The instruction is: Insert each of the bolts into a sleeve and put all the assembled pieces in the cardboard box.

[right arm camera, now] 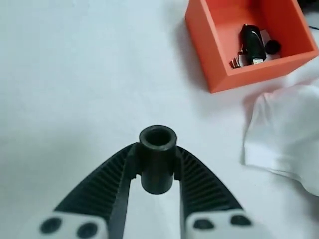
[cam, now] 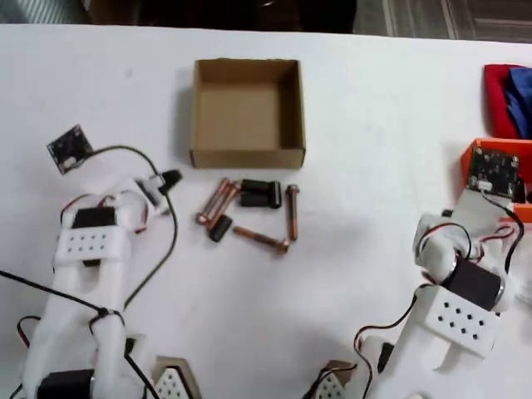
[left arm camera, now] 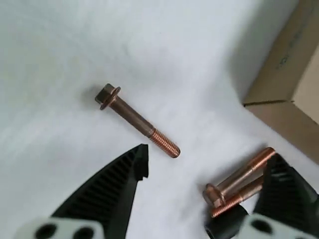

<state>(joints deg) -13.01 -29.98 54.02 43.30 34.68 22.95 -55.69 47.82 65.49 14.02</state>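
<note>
Gripping one black sleeve (right arm camera: 158, 172) in its jaws, the right gripper (right arm camera: 157, 152) sits well apart from the loose bolts (cam: 292, 212), over which the left gripper (left arm camera: 209, 155) hangs wide open, and beyond them the cardboard box (cam: 247, 155) lies empty, so no piece looks assembled yet.

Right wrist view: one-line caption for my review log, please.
Right gripper shut on a black sleeve over the white table, orange box beyond.

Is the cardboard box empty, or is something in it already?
Empty. In the high view the floor of the cardboard box is bare; the bolts lie on the table in front of it.
</note>
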